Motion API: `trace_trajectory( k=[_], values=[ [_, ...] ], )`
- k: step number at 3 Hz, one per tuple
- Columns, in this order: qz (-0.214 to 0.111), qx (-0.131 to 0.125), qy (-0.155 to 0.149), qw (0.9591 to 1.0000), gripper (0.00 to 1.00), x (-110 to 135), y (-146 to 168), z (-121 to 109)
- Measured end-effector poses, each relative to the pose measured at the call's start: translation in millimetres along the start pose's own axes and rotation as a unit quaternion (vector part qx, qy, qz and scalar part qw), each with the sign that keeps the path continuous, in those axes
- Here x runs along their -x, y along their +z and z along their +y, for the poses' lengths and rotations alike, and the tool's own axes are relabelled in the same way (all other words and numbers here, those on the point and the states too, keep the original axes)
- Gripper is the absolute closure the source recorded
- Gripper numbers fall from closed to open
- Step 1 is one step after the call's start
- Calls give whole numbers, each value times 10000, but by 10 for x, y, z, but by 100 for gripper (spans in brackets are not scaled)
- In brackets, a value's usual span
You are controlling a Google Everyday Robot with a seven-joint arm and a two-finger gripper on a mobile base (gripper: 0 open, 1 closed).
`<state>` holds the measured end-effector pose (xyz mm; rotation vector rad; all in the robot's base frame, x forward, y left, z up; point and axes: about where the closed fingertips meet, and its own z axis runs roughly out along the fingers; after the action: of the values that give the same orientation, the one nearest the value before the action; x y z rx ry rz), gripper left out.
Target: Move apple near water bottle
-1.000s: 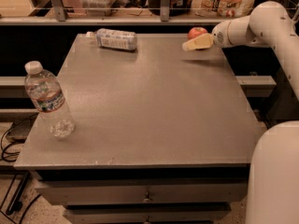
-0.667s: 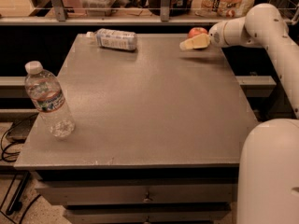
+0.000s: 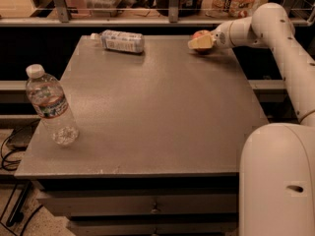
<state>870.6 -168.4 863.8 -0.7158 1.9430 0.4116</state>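
Currently on my feed: gripper (image 3: 201, 43) at far-right corner of desk (image 3: 157, 112), right against apple (image 3: 200, 34); can't tell if it's clamped on it. Water bottle (image 3: 50, 105) upright at near-left edge, well apart from apple. Second bottle (image 3: 120, 41), pale label, lies on its side at far edge, left of apple, off the apple-to-water-bottle line. Cables (image 3: 10, 149) on floor, left.

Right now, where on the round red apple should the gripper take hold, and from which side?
Take the round red apple across its widest middle, from the right, where the gripper sits at it by the grey table's far edge. It is round all over, so the middle likely holds best.
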Motion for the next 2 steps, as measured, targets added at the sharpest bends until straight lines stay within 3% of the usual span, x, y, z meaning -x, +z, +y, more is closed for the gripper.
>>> trace_trajectory(
  k=[1,2],
  values=[
    [-25,114,-276,9996,62,115,-30,111],
    [35,384,-760,9964,84,261,-191,405]
  ],
)
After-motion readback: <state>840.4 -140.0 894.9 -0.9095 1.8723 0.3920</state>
